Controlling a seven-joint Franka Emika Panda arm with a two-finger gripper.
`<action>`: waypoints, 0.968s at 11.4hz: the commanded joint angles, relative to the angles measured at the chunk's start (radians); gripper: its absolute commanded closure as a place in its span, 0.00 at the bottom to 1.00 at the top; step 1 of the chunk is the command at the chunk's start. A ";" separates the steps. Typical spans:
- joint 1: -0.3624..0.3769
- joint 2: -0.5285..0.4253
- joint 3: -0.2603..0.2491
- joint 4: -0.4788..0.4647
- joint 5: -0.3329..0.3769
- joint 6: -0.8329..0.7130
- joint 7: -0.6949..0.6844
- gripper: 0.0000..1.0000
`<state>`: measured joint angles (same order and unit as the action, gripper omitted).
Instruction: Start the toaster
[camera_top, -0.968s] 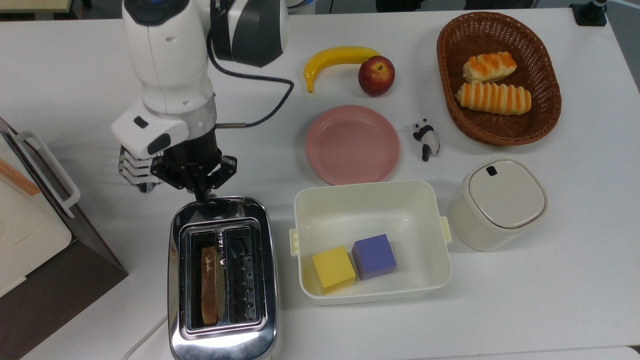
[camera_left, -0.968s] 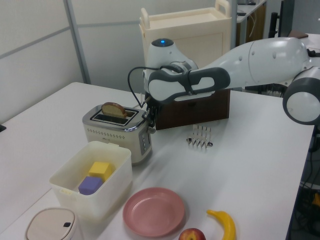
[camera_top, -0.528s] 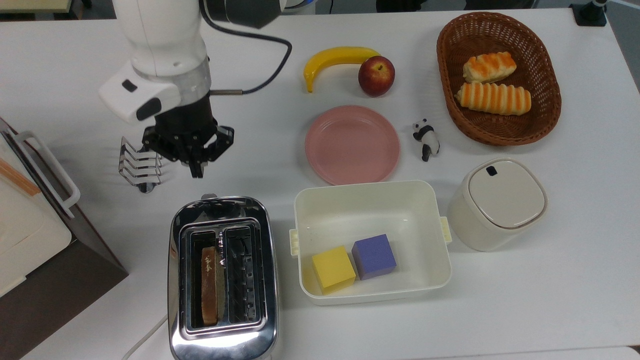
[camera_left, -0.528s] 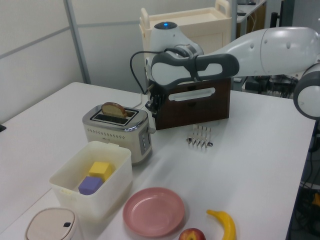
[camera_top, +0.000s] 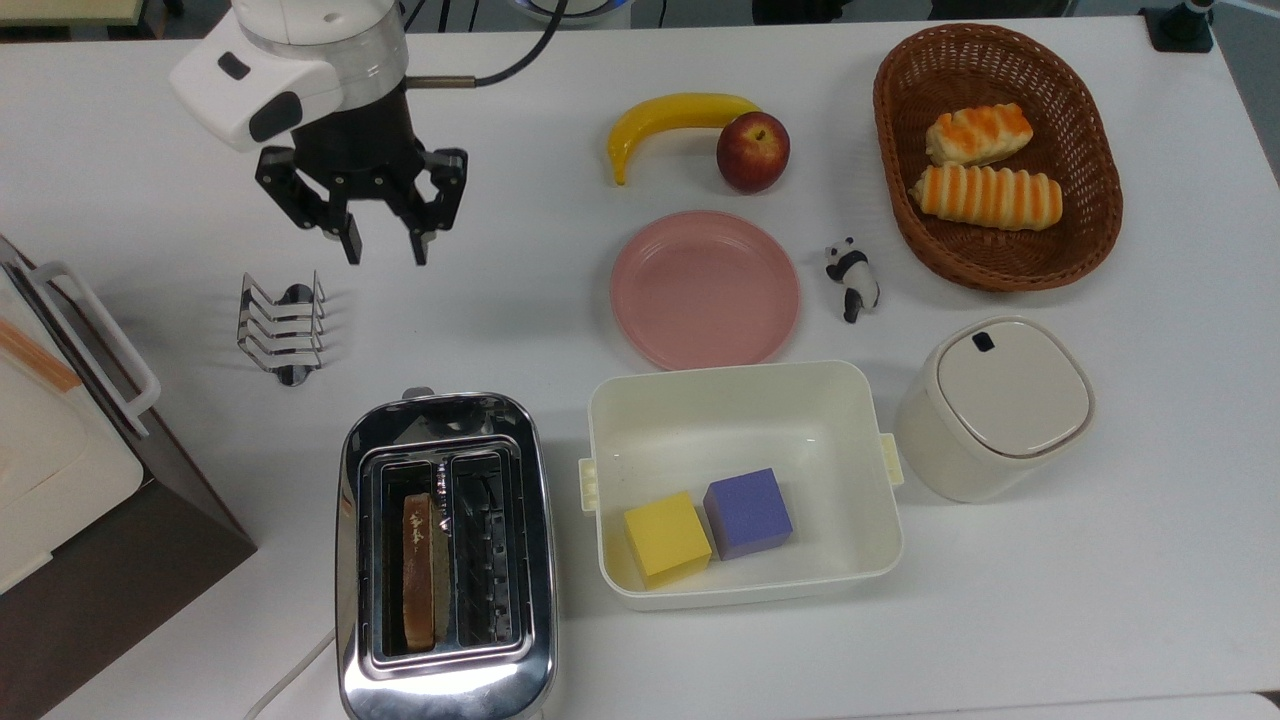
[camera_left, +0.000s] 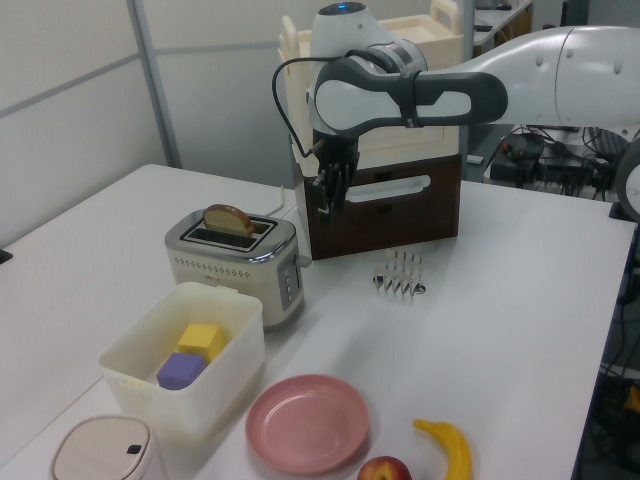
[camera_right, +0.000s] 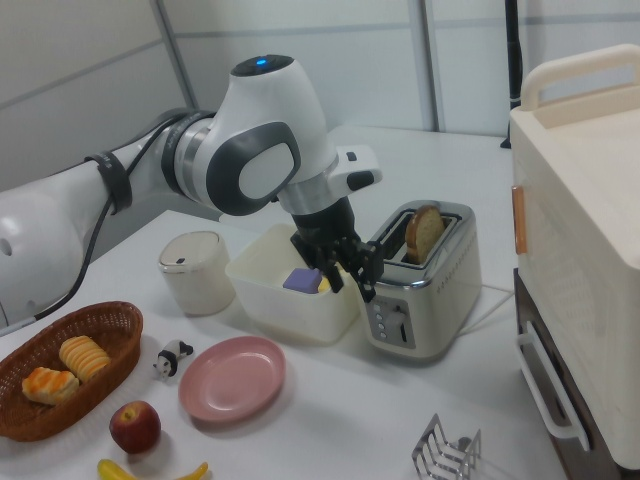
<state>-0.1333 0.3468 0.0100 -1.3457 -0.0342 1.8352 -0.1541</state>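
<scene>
Two fingers of gripper (camera_top: 383, 247) spread apart, gripping nothing, raised over table (camera_top: 1100, 620) toward its far edge in the top view. Chrome toaster (camera_top: 445, 560) at the near edge, bread slice (camera_top: 418, 570) in one slot, toast rack (camera_top: 282, 327) between.

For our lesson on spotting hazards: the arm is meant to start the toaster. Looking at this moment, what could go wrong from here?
1. The gripper hangs open, apart from the toaster; the lever is small, so a slightly misaimed descent may strike the chrome top instead.
2. The toast rack stands beside the approach path and might get knocked.
3. The bread slice sits high in its slot, so the toaster may not be started.
</scene>
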 joint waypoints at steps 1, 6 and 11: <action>0.007 -0.018 -0.007 -0.007 0.005 -0.079 -0.022 0.00; 0.018 -0.022 0.001 -0.015 -0.022 -0.112 -0.034 0.00; 0.015 -0.028 -0.008 -0.009 -0.021 -0.125 -0.071 0.00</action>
<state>-0.1249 0.3441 0.0152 -1.3447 -0.0482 1.7390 -0.2003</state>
